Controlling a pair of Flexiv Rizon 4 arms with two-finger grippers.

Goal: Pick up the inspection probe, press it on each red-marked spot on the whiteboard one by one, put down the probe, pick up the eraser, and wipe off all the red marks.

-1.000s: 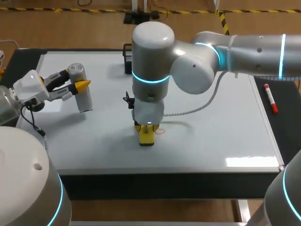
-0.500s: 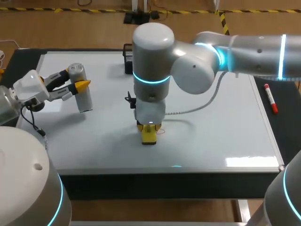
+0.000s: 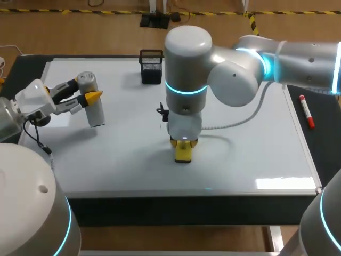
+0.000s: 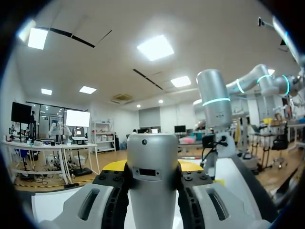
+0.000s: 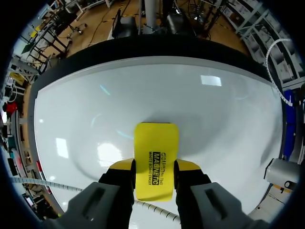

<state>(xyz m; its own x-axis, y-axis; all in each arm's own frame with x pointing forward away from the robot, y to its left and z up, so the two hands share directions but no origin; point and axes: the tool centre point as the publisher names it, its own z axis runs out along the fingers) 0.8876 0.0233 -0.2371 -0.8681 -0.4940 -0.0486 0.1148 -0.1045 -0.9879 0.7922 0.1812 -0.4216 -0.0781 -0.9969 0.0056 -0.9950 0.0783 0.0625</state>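
Observation:
On the whiteboard (image 3: 250,160), near its front middle, rests the yellow eraser (image 3: 183,153). My right gripper (image 3: 183,144) points straight down and is shut on it. The right wrist view shows the eraser (image 5: 156,152) flat on the whiteboard (image 5: 200,105), pinched between the right gripper's (image 5: 155,166) two fingers. At the board's left end, my left gripper (image 3: 85,90) is shut on the grey cylindrical probe (image 3: 94,111), held upright just above the board. In the left wrist view the probe (image 4: 152,167) fills the gap between the left gripper's (image 4: 152,191) fingers. I see no red marks on the board.
A black mesh pen holder (image 3: 151,66) stands at the board's far edge, behind my right arm. A red marker (image 3: 306,111) lies on the dark table right of the board. My right arm (image 4: 215,109) rises ahead of the probe in the left wrist view.
My right gripper slid the eraser to the right, over a small red mark that showed beside it before. The left arm and probe stayed still.

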